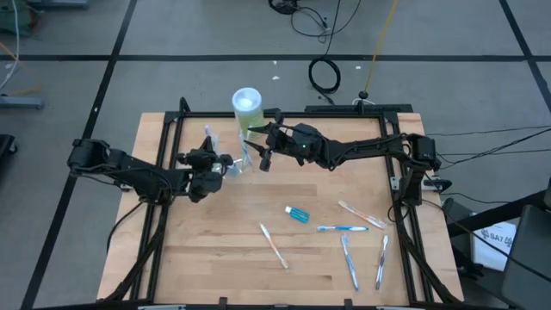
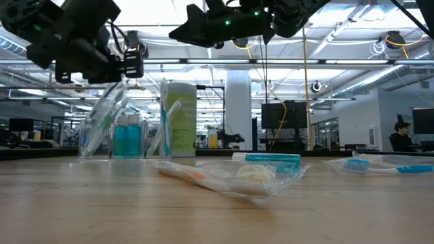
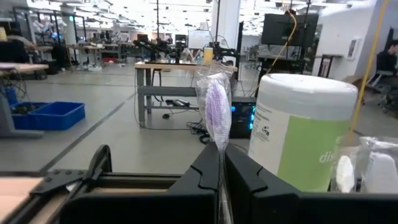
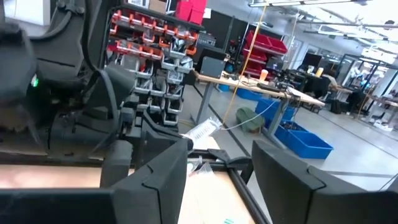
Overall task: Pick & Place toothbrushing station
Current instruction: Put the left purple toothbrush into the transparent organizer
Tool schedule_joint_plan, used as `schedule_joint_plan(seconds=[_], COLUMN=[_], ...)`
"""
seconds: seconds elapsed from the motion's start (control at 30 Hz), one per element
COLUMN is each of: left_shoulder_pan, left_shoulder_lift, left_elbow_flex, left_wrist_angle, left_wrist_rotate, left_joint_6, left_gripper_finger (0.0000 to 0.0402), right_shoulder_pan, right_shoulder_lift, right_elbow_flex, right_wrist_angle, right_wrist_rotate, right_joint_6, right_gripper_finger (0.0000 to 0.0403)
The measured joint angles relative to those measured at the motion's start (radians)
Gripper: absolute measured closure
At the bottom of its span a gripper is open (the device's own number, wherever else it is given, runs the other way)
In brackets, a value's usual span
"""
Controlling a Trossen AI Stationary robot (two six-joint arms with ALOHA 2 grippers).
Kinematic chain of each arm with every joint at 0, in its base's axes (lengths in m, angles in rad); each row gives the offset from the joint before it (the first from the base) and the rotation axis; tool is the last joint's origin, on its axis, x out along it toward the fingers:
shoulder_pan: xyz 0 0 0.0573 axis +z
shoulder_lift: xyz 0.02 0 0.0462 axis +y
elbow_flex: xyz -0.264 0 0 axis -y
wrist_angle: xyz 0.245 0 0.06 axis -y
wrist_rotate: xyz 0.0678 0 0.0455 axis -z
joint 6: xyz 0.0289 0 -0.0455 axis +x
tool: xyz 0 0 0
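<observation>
A clear plastic cup (image 1: 238, 165) (image 2: 114, 137) stands at the far left-centre of the table. It holds a blue tube (image 2: 127, 139) and some toothbrushes. My left gripper (image 1: 220, 162) (image 3: 221, 163) is beside the cup, shut on a wrapped toothbrush (image 3: 216, 106) (image 2: 107, 112). My right gripper (image 1: 263, 157) (image 4: 221, 163) is open and empty, raised just right of the cup. Several wrapped toothbrushes (image 1: 274, 245) (image 1: 342, 228) (image 1: 381, 262) and a blue white-capped tube (image 1: 298, 214) lie flat on the table's near right. My left gripper pinches the wrapped toothbrush between its two fingers (image 3: 202, 174), on the wrapped handle (image 3: 220, 149) below the head. The bristle head stands up past the fingertips. In the low view the brush slants down from the gripper, and its lower end (image 2: 90, 144) shows inside the cup's outline.
A tall green container with a white lid (image 1: 246, 107) (image 3: 303, 134) stands just behind the cup. A black frame (image 1: 172, 129) runs along the table's edges. One wrapped toothbrush (image 2: 224, 177) lies near the table's front. A person (image 2: 400, 135) sits in the room far behind.
</observation>
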Motion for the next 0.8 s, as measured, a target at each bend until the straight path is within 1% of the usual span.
schedule_joint_plan(seconds=[0.13,0.2,0.27,0.37,0.43,0.5,0.67,0.73,0.8], left_shoulder_pan=[0.027,0.030,0.028,0.031,0.029,0.021,0.004,0.004,0.009], left_shoulder_lift=[0.000,-0.006,-0.031,-0.057,-0.077,-0.105,-0.210,-0.266,-0.331], left_elbow_flex=[0.000,0.000,0.000,0.000,-0.001,0.000,-0.001,-0.001,-0.001], left_wrist_angle=[0.078,0.117,0.173,0.278,0.352,0.404,0.459,0.473,0.488], left_wrist_rotate=[0.004,0.046,0.126,0.302,0.376,0.393,0.370,0.387,0.426], left_joint_6=[0.108,0.170,0.266,0.446,0.546,0.635,0.831,0.878,0.915], left_gripper_finger=[0.0395,0.0398,0.0400,0.0399,0.0400,0.0399,0.0400,0.0400,0.0400], right_shoulder_pan=[0.000,0.000,0.000,0.000,0.000,0.000,0.000,0.000,0.000], right_shoulder_lift=[0.000,0.000,0.000,0.000,0.000,0.000,0.000,0.000,0.000], right_elbow_flex=[0.000,0.000,0.000,0.000,0.000,0.000,0.000,0.000,0.000], right_wrist_angle=[-0.001,0.000,-0.002,-0.007,-0.013,-0.021,-0.039,-0.039,-0.040], right_wrist_rotate=[0.000,0.000,0.000,0.000,0.000,0.000,0.000,0.000,0.000], right_joint_6=[-0.028,-0.047,-0.056,-0.055,-0.055,-0.055,-0.055,-0.055,-0.055], right_gripper_finger=[0.0228,0.0230,0.0231,0.0230,0.0229,0.0228,0.0230,0.0231,0.0230])
